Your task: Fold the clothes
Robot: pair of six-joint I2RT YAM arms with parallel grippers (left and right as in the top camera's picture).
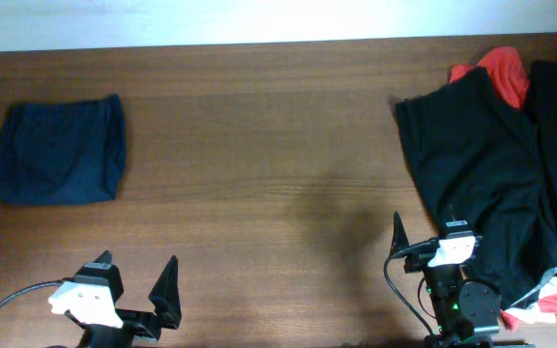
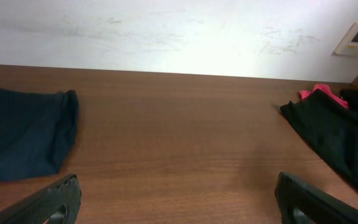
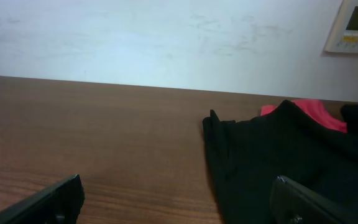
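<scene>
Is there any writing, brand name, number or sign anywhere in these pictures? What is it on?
No text can be read in any view.
Wall control panel: it has a small screen with some small marks beneath it, all too blurred to read.
Navy-blue shorts, black garment, red garment: no label, logo or print shows.

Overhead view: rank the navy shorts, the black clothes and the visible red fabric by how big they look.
1. black clothes: clearly largest.
2. navy shorts: folded, mid-sized.
3. red fabric: smallest. Only patches show at the edges of the black clothes, so its full size can't be judged.
</scene>
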